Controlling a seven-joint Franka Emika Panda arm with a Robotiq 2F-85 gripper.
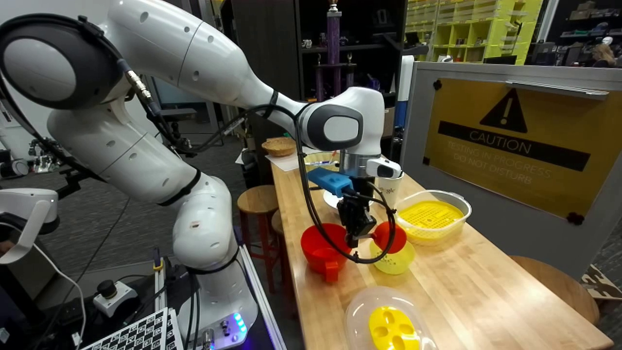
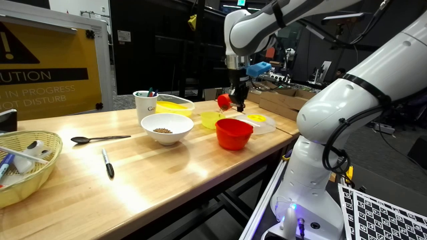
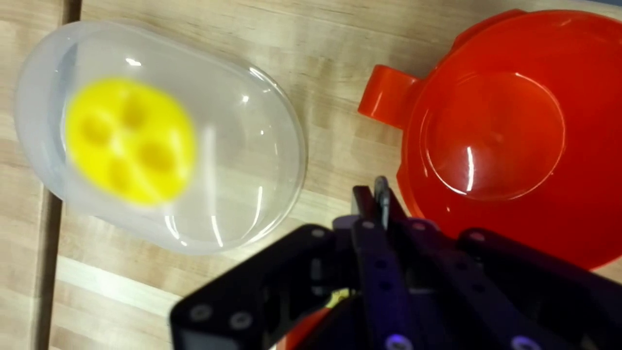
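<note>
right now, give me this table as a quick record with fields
claw: shut on the handle of a small round red plastic cup
cup: tipped, brown grains at its mouth
under cup: round translucent yellow plastic bowl
nearby: large round red plastic bowl; clear oval plastic lid with yellow disc
also: round white bowl with brown grains inside
farther off: slim black-capped marker, long dark spoon

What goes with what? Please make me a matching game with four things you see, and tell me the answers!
Things
1. small red cup
2. white bowl
3. tall cup
4. black spoon

Clues
A. holds pens
B. lies flat on the table
C. tipped, held by the hand
D. stands on the table, brown bits inside

Pairs: 1-C; 2-D; 3-A; 4-B
</note>
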